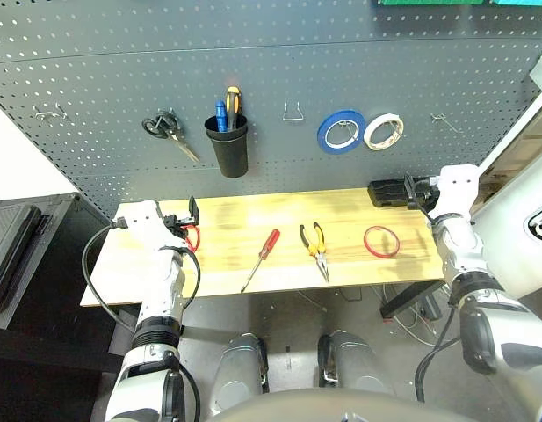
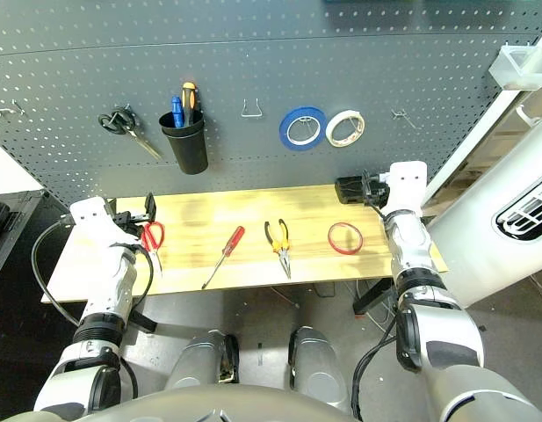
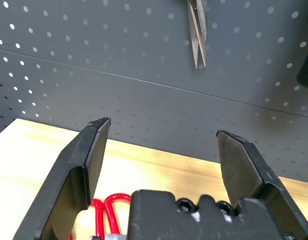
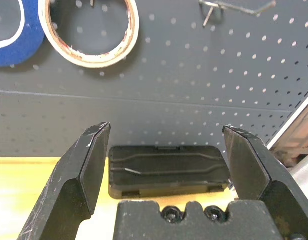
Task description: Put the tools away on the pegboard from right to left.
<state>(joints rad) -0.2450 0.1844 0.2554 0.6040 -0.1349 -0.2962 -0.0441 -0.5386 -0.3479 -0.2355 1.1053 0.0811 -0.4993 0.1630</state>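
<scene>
Both pairs of jaws are standing wide apart with nothing between them: the left gripper point(image 3: 161, 150) is hovering over the left end of the desk point(image 1: 253, 215), and the right gripper point(image 4: 166, 150) is hovering over the right end, both pointing toward the pegboard point(image 1: 279, 70). The four tools are lying in a row along the desk. The red tape ring point(image 1: 381, 241) is lying flat near the right end, just in front of a flat black case point(image 4: 166, 170) that is sitting at the back right corner, directly ahead of the right gripper's fingers point(image 4: 86, 170). The orange-and-black pliers point(image 1: 316, 246) are lying left of the ring, nose pointing toward the front edge. The red-handled screwdriver point(image 1: 262, 257) is lying near the middle, slanting, with its shaft reaching toward the front edge. The red-handled scissors point(image 2: 153, 237) are lying at the left end, partly beneath the left gripper's fingers point(image 3: 84, 170). On the pegboard, black-handled scissors point(image 1: 169, 132) are hanging at the left, a black cup point(image 1: 228, 145) beside them is holding upright tools, an unoccupied metal hook point(image 1: 293, 112) is projecting near the centre, and a blue tape roll point(image 1: 342, 132) and a white tape roll point(image 1: 383, 131) are hanging side by side to the right, with another bare hook point(image 4: 233, 7) farther right.
</scene>
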